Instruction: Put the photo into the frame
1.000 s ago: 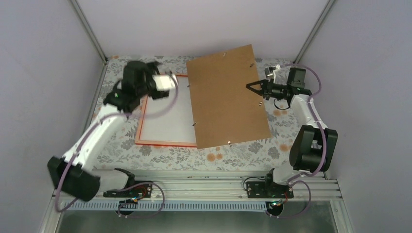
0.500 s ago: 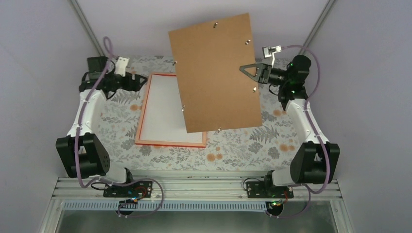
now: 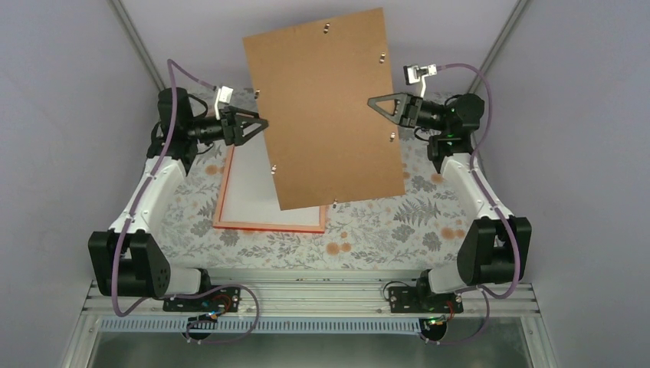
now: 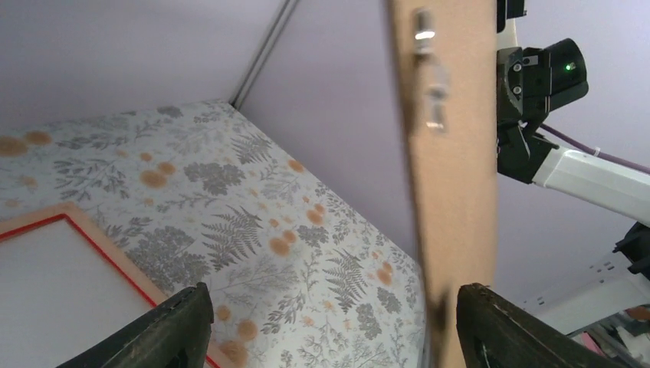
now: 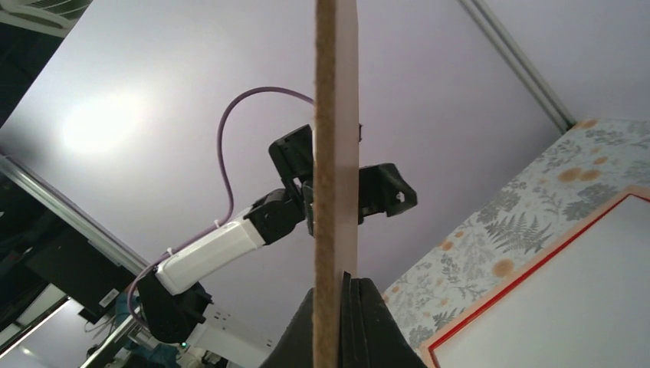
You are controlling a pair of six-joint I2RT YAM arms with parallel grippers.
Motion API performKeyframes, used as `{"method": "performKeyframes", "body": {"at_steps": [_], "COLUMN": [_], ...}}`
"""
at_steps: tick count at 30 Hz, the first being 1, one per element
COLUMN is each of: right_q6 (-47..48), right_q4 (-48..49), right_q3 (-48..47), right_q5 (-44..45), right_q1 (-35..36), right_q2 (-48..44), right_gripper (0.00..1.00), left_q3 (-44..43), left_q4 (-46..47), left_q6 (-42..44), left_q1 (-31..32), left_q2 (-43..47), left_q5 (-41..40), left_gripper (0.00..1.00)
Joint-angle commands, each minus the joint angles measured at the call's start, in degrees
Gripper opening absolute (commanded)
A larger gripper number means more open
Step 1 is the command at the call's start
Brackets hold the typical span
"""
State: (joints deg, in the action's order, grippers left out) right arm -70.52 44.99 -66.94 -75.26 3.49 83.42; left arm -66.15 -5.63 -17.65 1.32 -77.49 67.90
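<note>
Right tool [image 3: 373, 103] is clamped shut on the right edge of the brown backing board [image 3: 326, 107] and holds it up off the desk [image 3: 368, 230]. The left tool [image 3: 263, 123] is spread wide with nothing in it, its tips right at the board's opposite edge. I cannot tell whether they touch it.

From where I stand the floral desk is the biggest thing, and the board comes next. It hangs tilted in the air between the two arms, long side running up and away from the bases. Under it the frame [image 3: 268, 226] lies flat with its paler back up, long axis also pointing away from the bases. It sits left of centre, so the left arm is nearer to it.

Inside the frame is a plain white sheet [image 3: 257, 184]. It may be the photo lying face down, but no printed side shows, so I cannot be sure. As I judge it, the next move turns on the board being above and partly over the frame's right side. It would have to come down flat and square onto it.

The right wrist camera alone shows the board edge-on, pinched between closed fingers. The left wrist camera alone shows a small metal clip [image 4: 429, 77] up close, blurred. Only the overhead view shows the overlap of board and frame.
</note>
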Motion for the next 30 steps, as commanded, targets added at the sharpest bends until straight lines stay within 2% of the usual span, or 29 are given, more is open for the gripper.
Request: {"method": "performKeyframes", "body": {"at_steps": [1, 4, 6, 8, 10, 11, 14, 17, 20, 24, 27, 30], "right_q6": [-2.8, -1.1, 3.1, 9.9, 17.2, 20.6, 35.3, 50.5, 61.6, 65.4, 68.1, 76.5], "right_q4": [5.3, 3.5, -2.3, -9.4, -19.3, -23.3, -41.3, -58.2, -70.4, -74.6, -77.3, -86.5], "right_q3": [-2.6, -2.6, -2.3, -1.8, -1.7, -1.7, -4.7, -9.1, -13.0, -14.0, -14.4, -17.4], "right_q5": [3.7, 3.0, 2.2, 0.9, 0.1, -1.0, -2.8, -4.7, -6.9, -9.4, -10.6, -11.5], "right_q1": [1.8, 2.2, 2.3, 2.4, 2.6, 2.7, 3.2, 3.6, 3.7, 3.8, 4.2, 4.1], "right_q2": [0.0, 0.4, 0.3, -0.3, -0.8, -0.9, -0.5, 1.6, 4.3, 5.9, 6.9, 8.8], "right_gripper": [0.03, 0.03, 0.03, 0.03, 0.04, 0.07, 0.20, 0.32, 0.34, 0.27, 0.34, 0.39], "left_q3": [2.1, 1.1, 0.3, -0.2, 0.0, 0.5, 0.7, -0.8, -0.7, -0.4, -1.7, -3.0], "left_q4": [10.5, 12.3, 12.0, 10.5, 8.9, 8.7, 6.5, 0.2, -3.4, -4.1, -5.2, -7.6], "left_q6": [-10.2, -11.9, -11.4, -10.1, -9.3, -9.5, -8.4, -3.2, -0.5, 0.0, 1.0, 3.3], "left_q1": [2.1, 2.6, 2.5, 2.5, 2.0, 1.5, 0.2, -0.1, -0.1, -0.1, 0.0, -0.1], "left_q2": [0.5, 0.2, 0.0, 0.4, 0.8, 1.0, 1.0, 0.0, -0.5, -1.6, -3.6, -5.0], "left_q5": [2.7, 4.3, 5.4, 4.8, 3.8, 3.7, 4.1, 4.7, 4.6, 4.9, 6.1, 6.7], "left_gripper": [0.75, 0.58, 0.41, 0.19, 0.07, 0.03, 0.02, 0.02, 0.02, 0.02, 0.02, 0.03]}}
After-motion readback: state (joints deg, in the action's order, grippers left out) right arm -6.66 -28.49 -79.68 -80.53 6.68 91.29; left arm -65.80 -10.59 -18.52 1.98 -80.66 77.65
